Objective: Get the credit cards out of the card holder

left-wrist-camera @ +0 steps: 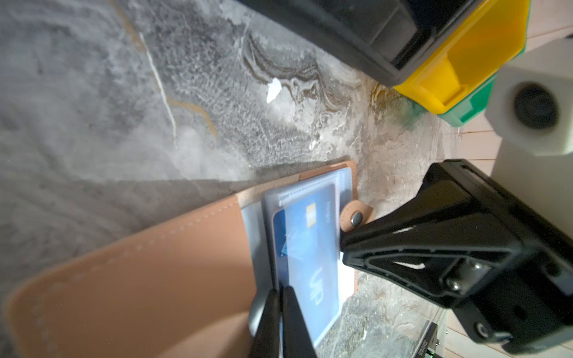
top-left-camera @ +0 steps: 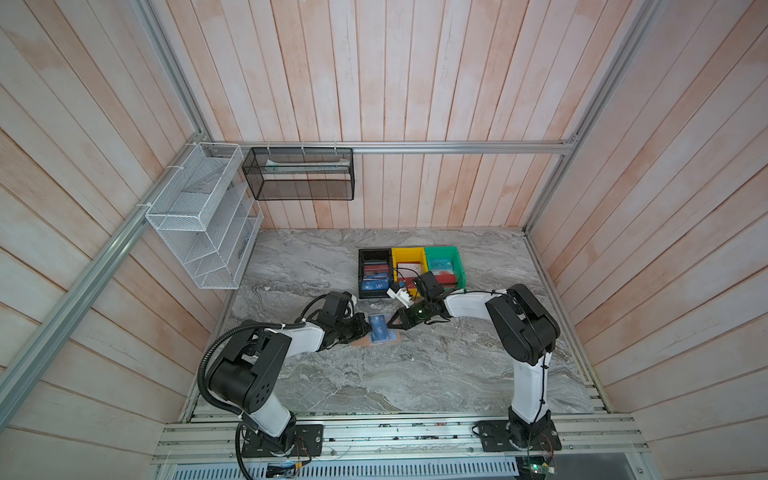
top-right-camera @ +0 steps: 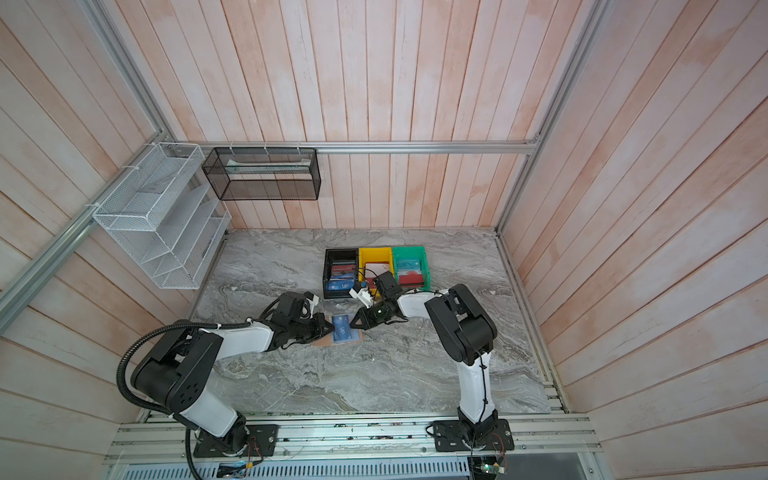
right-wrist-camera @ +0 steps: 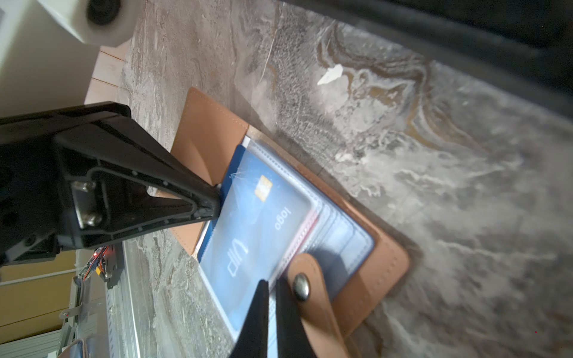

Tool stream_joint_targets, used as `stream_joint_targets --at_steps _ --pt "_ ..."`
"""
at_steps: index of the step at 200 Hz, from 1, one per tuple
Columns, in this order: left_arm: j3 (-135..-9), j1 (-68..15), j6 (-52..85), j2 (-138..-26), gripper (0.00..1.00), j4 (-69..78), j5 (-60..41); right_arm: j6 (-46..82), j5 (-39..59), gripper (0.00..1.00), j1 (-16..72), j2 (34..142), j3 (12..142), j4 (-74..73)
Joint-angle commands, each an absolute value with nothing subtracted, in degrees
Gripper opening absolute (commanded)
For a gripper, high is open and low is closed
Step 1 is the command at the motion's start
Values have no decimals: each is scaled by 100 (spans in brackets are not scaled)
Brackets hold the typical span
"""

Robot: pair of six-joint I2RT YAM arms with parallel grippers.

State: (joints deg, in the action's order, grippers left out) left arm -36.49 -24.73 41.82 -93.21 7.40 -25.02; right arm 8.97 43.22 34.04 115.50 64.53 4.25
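Left gripper (left-wrist-camera: 280, 289) tight on blue card (left-wrist-camera: 310, 248), right gripper (right-wrist-camera: 270, 283) on card holder (right-wrist-camera: 387, 257)

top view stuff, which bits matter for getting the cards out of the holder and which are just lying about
In the job:
card holder, lying open
blue card, partly out of its sleeve
left gripper, shut on the card's edge
right gripper, pinching the holder's sleeve

Lying about:
black bin
yellow bin
green bin
white wire rack
black mesh basket
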Motion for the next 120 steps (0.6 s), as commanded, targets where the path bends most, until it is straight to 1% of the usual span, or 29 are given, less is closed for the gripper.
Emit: stream_joint_targets --at_steps 1,26,47,95,120 --pt "-3453 -2419 4104 -9272 6 563 -2277 853 4010 12 3432 11720 6232 847" --pt "-3420 -2381 4087 -9255 4 554 -2281 861 4008 12 3432 11727 6232 861" --pt "-3377 -2332 4052 -9204 0 511 -2285 871 4013 12 3433 11736 6232 859" --pt "-3134 -2115 3999 -8842 0 392 -2305 862 4036 11 3429 11732 6240 870" --pt "-3055 -2027 3956 -8583 0 266 -2303 887 4206 12 3432 11653 6231 821"
